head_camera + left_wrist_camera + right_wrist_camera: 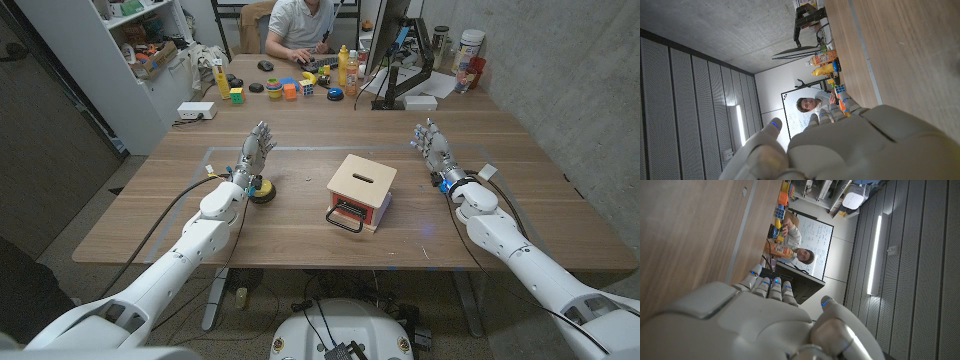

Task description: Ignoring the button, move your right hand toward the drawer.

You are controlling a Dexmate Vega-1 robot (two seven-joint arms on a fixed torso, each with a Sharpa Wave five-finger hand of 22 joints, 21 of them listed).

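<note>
head overhead, wrists sideways, sharing table [300, 215]

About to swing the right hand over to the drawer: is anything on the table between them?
Nothing visible. Bare table lies between the right hand and the drawer. The button sits beyond the drawer, beside the left hand.

Concrete wall [560, 60], white shelving [120, 60]

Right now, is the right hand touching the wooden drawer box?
Apart. The head view shows bare table between the right hand and the drawer box at the middle.
</note>
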